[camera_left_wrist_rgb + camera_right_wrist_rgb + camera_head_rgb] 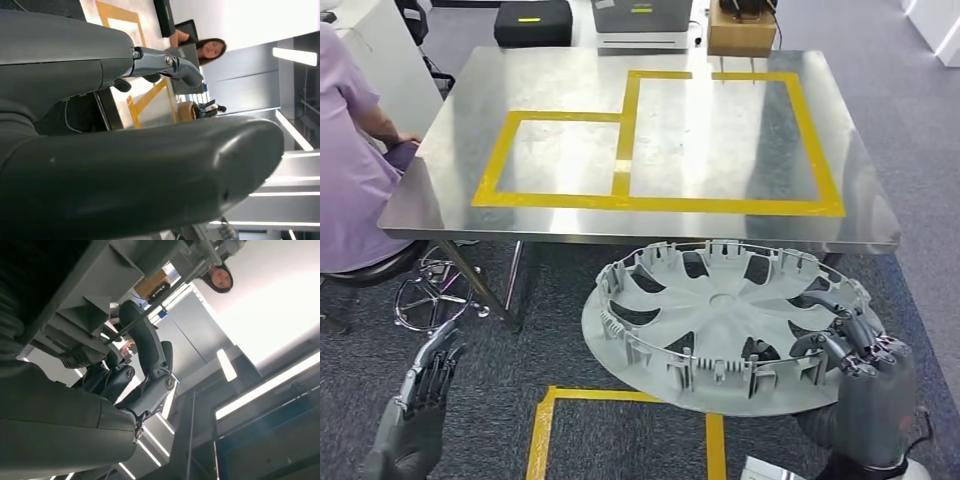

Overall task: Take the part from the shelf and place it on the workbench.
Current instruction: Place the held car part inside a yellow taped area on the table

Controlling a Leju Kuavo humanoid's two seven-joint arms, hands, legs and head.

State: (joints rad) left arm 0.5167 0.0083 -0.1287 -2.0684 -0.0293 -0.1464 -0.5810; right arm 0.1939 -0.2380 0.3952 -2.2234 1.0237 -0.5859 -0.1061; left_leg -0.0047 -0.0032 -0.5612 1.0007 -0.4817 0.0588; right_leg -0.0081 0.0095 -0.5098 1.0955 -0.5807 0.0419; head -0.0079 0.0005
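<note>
Nearest, the right hand [860, 350] grips the rim of a grey plastic wheel cover [720, 325], its fingers [841, 345] curled over the edge from the right side. The wheel cover is held roughly flat with its ribbed inner face up, above the dark carpet and the yellow floor tape [622, 410], just short of the front edge of the bench [456, 150] and not yet over it. The left hand [422, 395] hangs low beside the body, its fingers [437, 360] straight and slightly apart, holding nothing. Beyond, the steel bench carries yellow tape rectangles [652, 200]. A seated person in a lilac top [346, 170] is at its left end. A cardboard box [741, 28] and a black case [533, 22] stand behind the far edge.
</note>
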